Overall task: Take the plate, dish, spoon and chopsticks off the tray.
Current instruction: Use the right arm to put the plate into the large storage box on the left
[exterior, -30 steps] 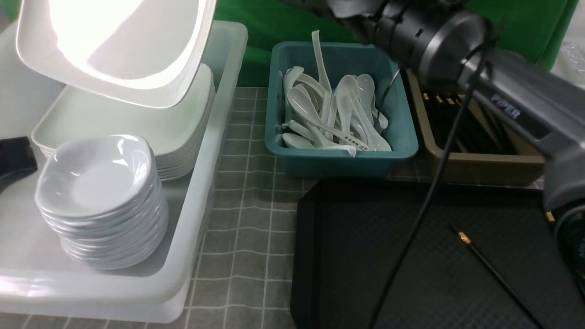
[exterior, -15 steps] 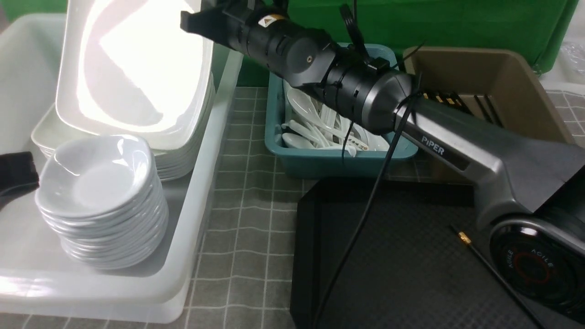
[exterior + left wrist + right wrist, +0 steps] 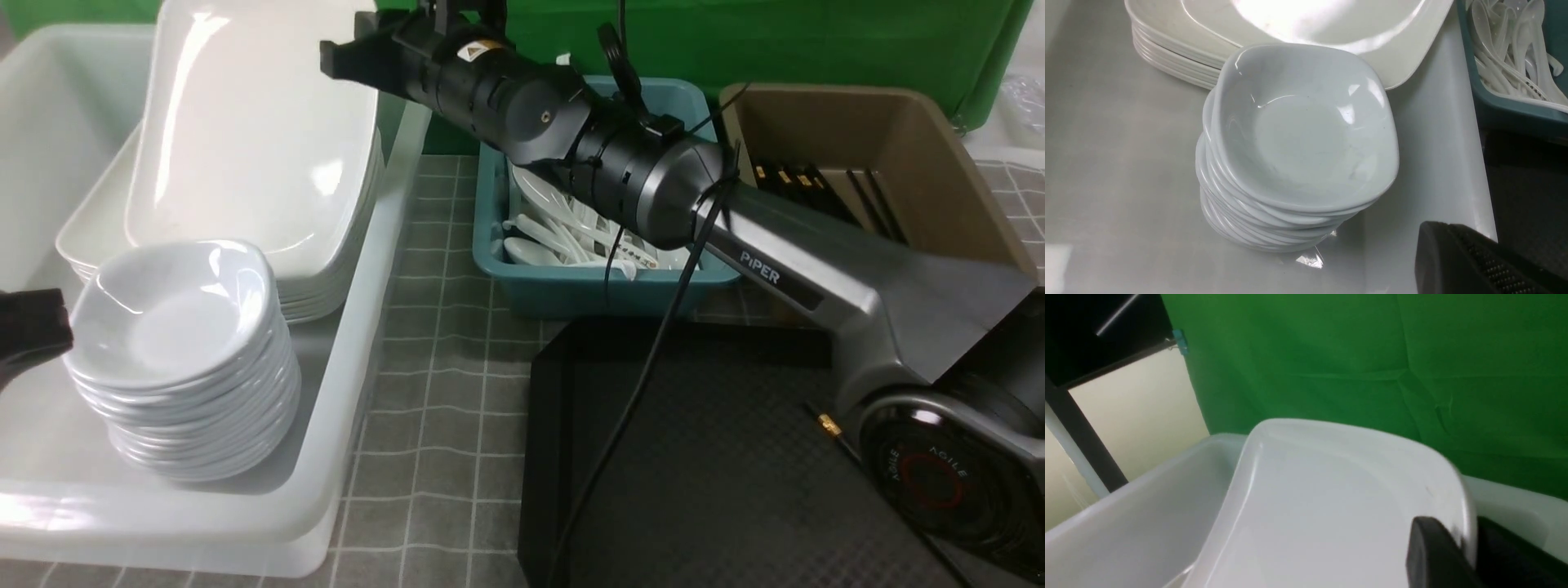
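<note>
My right gripper [image 3: 359, 57] reaches across to the far left and is shut on the rim of the large white plate [image 3: 245, 139]. The plate lies tilted on a stack of like plates. In the right wrist view the fingers [image 3: 1433, 547] straddle the plate's edge [image 3: 1331, 506]. The small dish [image 3: 163, 314] tops a stack of dishes, also in the left wrist view [image 3: 1302, 130]. My left gripper [image 3: 33, 327] is beside that stack, open and empty. The marked spoon [image 3: 633, 251] lies in the teal bin. One black chopstick [image 3: 833, 426] lies on the black tray [image 3: 694, 457], partly hidden by my right arm.
A large white tub [image 3: 359, 327] holds the plate and dish stacks. A teal bin [image 3: 588, 286] holds several white spoons. A brown bin [image 3: 857, 147] holds black chopsticks. My right arm spans above the teal bin and the tray's far edge. A green cloth hangs behind.
The plate has tipped from steeply upright down onto the plate stack, with my right gripper still on its rim. My left gripper has shifted slightly toward the near side.
</note>
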You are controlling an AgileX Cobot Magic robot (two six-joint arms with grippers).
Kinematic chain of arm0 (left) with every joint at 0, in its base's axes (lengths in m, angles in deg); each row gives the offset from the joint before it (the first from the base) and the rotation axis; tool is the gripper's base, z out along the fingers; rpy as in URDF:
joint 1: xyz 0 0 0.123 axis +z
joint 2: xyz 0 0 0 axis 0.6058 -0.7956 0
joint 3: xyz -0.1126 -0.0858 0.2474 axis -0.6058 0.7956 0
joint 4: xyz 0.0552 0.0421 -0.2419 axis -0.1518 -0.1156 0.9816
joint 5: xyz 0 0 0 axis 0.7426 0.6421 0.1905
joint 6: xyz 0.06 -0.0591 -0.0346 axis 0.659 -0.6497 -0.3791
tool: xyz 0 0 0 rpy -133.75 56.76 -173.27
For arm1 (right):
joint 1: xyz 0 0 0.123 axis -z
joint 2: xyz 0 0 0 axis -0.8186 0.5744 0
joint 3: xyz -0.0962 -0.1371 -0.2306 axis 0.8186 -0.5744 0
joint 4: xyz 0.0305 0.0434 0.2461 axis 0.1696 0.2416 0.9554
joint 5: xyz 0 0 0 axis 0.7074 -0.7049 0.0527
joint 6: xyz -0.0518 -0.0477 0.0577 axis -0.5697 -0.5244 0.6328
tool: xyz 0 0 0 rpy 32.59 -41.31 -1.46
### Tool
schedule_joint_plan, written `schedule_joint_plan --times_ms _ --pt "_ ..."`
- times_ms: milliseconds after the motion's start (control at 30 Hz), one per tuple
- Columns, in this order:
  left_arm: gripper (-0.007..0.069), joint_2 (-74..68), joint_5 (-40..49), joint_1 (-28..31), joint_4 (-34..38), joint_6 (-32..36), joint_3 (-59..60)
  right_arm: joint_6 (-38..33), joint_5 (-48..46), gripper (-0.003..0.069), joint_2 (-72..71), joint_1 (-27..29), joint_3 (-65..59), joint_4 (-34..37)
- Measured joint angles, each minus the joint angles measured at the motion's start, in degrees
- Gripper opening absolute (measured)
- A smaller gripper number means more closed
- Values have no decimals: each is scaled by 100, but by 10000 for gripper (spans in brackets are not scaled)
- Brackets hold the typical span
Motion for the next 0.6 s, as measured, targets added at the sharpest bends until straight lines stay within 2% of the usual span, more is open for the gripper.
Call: schedule_joint_plan --times_ms 233,600 --pt "6 0 0 0 0 53 0 -502 0 264 98 0 3 0" --pt "6 0 22 0 0 162 0 -867 -153 276 102 -6 3 -16"
